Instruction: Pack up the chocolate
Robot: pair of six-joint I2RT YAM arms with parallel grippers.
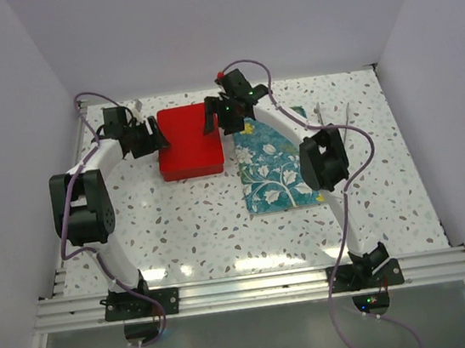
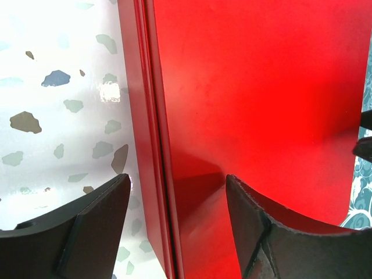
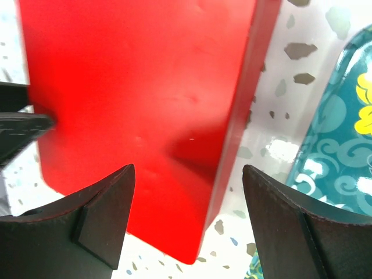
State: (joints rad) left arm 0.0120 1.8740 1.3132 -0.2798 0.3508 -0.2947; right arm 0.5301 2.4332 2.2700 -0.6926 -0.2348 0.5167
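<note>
No chocolate shows in any view. A shut red box (image 1: 187, 141) lies on the speckled table, its lid on. My left gripper (image 1: 157, 137) is at the box's left side, open, one finger over the table and the other over the lid (image 2: 256, 87), straddling the left edge (image 2: 177, 177). At the box's right side is my right gripper (image 1: 215, 123), also open; it straddles the box's right edge and near corner (image 3: 189, 168). Neither holds anything.
A teal tray (image 1: 275, 168) with a white and yellow flower print lies just right of the box, and its edge shows in the right wrist view (image 3: 343, 133). White walls close in the table on three sides.
</note>
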